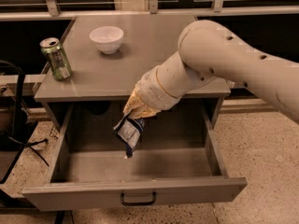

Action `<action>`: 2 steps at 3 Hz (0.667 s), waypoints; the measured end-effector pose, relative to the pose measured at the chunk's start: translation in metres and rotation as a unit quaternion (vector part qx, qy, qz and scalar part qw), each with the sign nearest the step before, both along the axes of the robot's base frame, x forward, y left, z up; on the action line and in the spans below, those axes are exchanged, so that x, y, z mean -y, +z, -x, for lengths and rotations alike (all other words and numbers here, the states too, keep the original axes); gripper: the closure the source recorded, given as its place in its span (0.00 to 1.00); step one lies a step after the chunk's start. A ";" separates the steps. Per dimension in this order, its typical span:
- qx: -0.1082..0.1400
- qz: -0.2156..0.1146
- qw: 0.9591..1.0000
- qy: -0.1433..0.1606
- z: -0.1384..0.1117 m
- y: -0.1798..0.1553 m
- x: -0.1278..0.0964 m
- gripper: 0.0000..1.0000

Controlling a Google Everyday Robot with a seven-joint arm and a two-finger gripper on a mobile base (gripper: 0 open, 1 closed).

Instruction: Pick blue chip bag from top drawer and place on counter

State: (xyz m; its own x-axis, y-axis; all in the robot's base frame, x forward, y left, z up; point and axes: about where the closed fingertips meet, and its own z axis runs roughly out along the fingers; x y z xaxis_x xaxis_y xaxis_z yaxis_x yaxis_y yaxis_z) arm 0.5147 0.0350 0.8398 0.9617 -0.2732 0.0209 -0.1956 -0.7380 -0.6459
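One drawer [140, 190] stands pulled open across the lower half of the frame, grey metal with a small black handle [138, 199] centred on its front panel. Over its open well, left of centre, hangs the bag [129, 133]: dark blue foil, crumpled, with a pale silvery-white panel facing us and a narrow lower tip pointing down at the drawer bottom. We see lettering on it but cannot read it.

Our claw [133, 115] sits just above the bag, at the end of the thick cream arm [224, 59] that reaches in from the right edge. Its yellowish fingers are pinched together on the bag's upper edge, and the bag dangles from them.

Behind, the grey worktop [154, 45] fills the upper middle. A white bowl [106, 38] stands on it at upper left; we cannot tell whether it holds anything. Further left, near the worktop's edge, stands a green can [56, 58], upright, its label too unclear to read.
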 end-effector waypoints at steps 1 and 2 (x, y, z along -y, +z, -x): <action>0.000 0.000 1.000 0.000 0.000 0.000 0.000 1.00; 0.010 0.004 1.000 0.000 -0.005 0.017 0.000 1.00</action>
